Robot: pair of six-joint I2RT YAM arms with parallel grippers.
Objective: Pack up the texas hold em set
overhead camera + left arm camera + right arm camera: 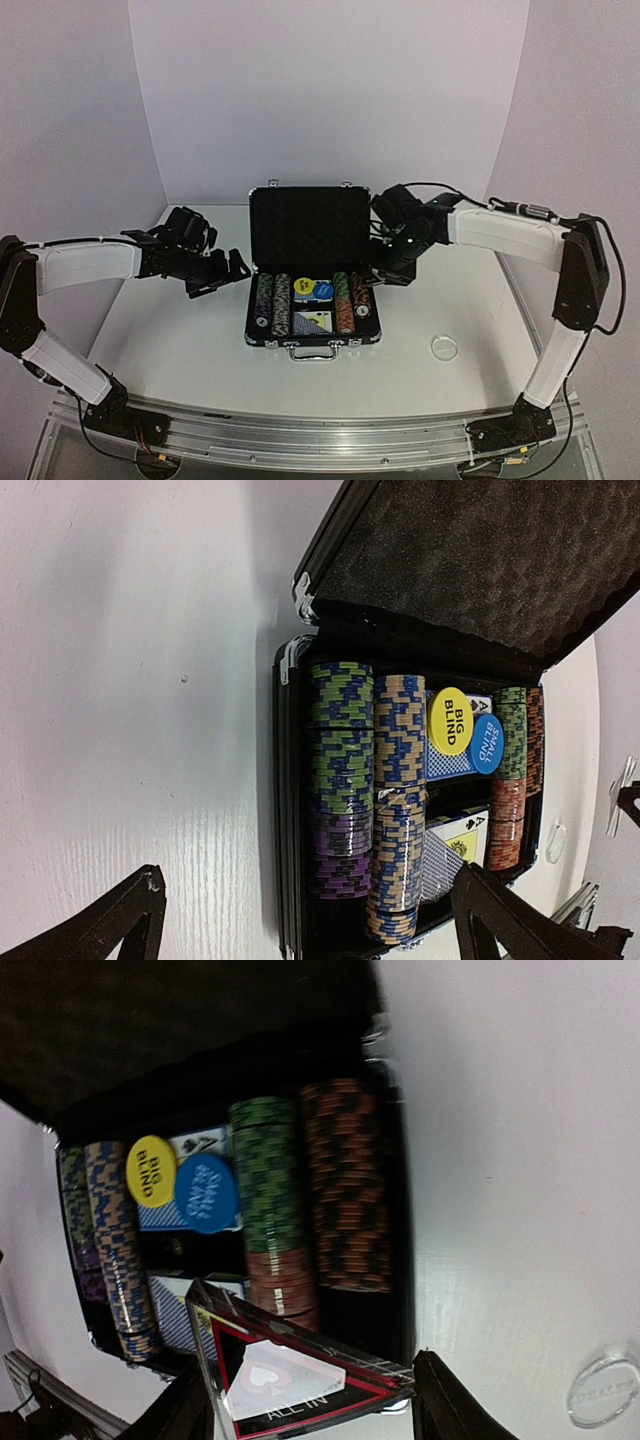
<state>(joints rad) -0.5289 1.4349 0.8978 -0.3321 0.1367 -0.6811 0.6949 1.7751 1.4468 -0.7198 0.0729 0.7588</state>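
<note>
Pinched in the right gripper (315, 1400), low centre of the wrist view: triangular button (290, 1380), overlapping the lower end of the open briefcase (310, 225) beside the chips (270, 1190). Left gripper (315, 910) spread wide, empty. Clear disc (443, 347) lower right, outside.

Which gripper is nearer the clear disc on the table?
Right. The right gripper, holding the button, hangs at the case's right side, where the disc lies; the left gripper is beyond the case's left side.
</note>
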